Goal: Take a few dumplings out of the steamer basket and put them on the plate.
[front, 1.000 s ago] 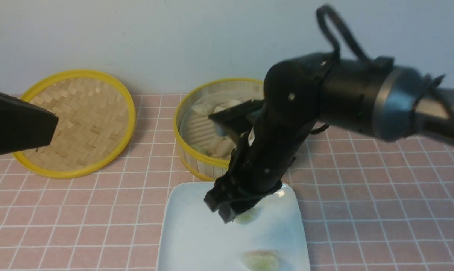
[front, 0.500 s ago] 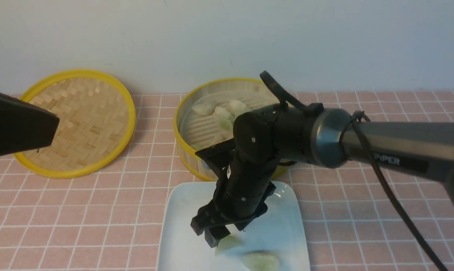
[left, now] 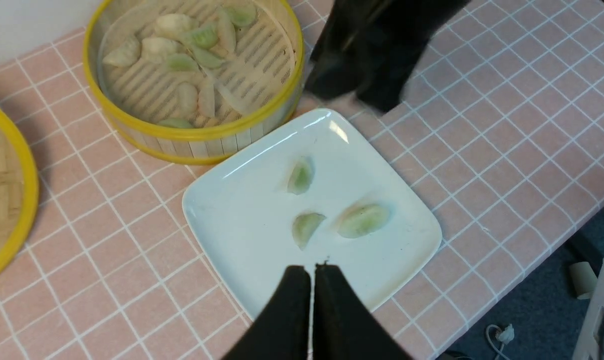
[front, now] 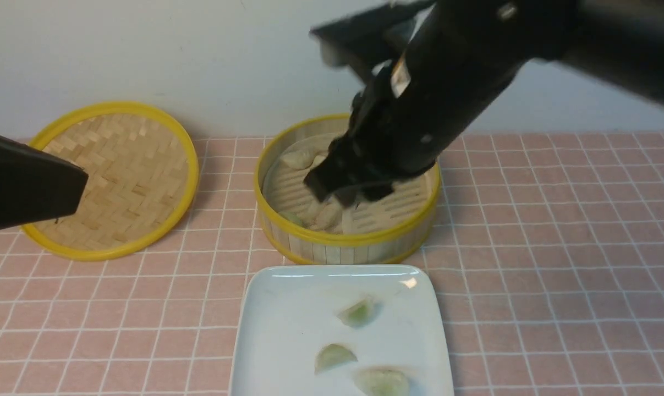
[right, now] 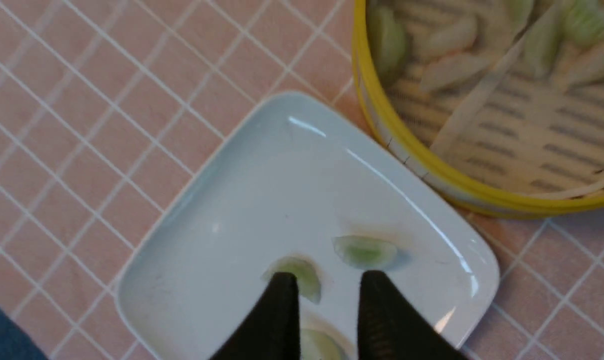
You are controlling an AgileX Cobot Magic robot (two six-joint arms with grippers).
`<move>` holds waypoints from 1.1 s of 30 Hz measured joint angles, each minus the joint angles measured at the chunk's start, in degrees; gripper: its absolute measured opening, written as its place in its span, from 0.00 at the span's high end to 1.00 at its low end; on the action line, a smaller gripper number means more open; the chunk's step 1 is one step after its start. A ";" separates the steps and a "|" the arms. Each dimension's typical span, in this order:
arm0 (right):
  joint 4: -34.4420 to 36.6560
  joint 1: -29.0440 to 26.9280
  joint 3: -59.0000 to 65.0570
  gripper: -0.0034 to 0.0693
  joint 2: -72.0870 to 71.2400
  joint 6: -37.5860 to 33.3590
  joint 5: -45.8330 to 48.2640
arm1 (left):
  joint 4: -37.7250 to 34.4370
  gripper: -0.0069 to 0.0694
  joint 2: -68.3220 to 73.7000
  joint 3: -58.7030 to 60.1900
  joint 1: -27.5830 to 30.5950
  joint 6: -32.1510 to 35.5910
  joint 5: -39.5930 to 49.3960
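On the plate (front: pixel 276 308), three green-tinted dumplings (front: pixel 358 312) are lying apart from one another across its middle and right. The rest are sitting bunched in the basket (front: pixel 343 245) just behind it.

The likeliest trouble, as I am judging it, is lying in that bunching. Several dumplings in the basket are touching or overlapping, so fingers coming down among them could be pinching two at once, or tearing a soft skin against a neighbour. A second risk is coming from the basket's upright wall: a descent too near the rim could be catching it and shoving the basket against the plate just beside it. A third is a drop onto the dumplings already served, since they are leaving only the plate's left part bare.

The right gripper (right: pixel 328 292) is hanging high in the air and tilting downward, its fingers parted with a clear gap and nothing between them. Motion blur is smearing it in the front view, so I cannot tell whether it is over the basket's near rim or over the plate's far edge. The left gripper (left: pixel 312 272) is waiting raised off to the left, pointing toward the plate, clenched tight on nothing and well clear of the work.
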 joint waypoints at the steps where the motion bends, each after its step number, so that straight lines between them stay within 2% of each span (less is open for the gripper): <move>1: -0.16 0.00 0.39 0.86 -3.45 0.44 0.09 | 0.00 0.92 0.00 0.55 0.00 0.00 0.05; 4: -1.37 0.00 2.83 0.95 -12.95 1.17 0.33 | 0.00 0.92 0.00 2.03 0.00 0.00 0.00; 8: -5.10 0.00 12.32 0.97 -29.43 3.36 -0.64 | 0.00 0.92 0.00 4.71 0.00 0.00 0.00; 9: -5.10 0.00 13.00 0.97 -29.43 3.51 -0.92 | 0.00 0.92 0.00 4.71 0.00 0.00 0.00; 10: -7.56 0.00 19.67 0.97 -38.75 4.70 -4.83 | -0.07 0.92 0.00 5.84 0.00 0.00 0.00; 16: -14.71 0.00 42.47 0.97 -65.66 9.83 -23.14 | -2.03 0.92 0.00 8.48 0.00 0.00 -3.29; 17: -17.60 0.00 50.44 0.97 -74.20 12.69 -29.07 | -3.05 0.92 0.00 8.98 0.00 0.00 -6.04; 20: -22.96 0.00 61.26 0.97 -87.30 18.87 -33.98 | -3.91 0.92 0.00 9.37 0.00 0.00 -9.78; 26: -31.46 0.00 70.52 0.97 -94.19 29.09 -36.22 | -4.59 0.92 0.00 9.48 0.00 0.00 -15.44; 29: -31.69 0.00 71.31 0.97 -94.19 32.87 -38.68 | -4.26 0.92 -0.58 9.74 0.00 0.57 -17.92; 33: -31.54 0.00 71.29 0.97 -94.19 33.57 -39.49 | -3.54 0.92 -6.35 13.85 0.00 2.16 -22.00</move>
